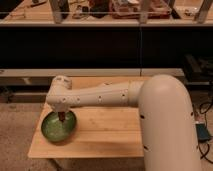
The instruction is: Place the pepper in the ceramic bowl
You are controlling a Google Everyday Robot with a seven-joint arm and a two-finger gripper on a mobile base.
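A green ceramic bowl [56, 127] sits on the left part of a small wooden table [110, 130]. My white arm reaches across the table from the right. My gripper [61, 117] hangs down at a slight tilt from the arm's end, over the bowl's inner right side. A small dark reddish thing, probably the pepper [62, 119], shows at the gripper's tip just above or inside the bowl. I cannot tell whether it is still held.
The arm's large white shoulder [167, 125] fills the right foreground and hides the table's right end. A low ledge [30, 73] runs behind the table. Dark shelving with cluttered objects [125, 10] stands at the back. Floor lies to the left of the table.
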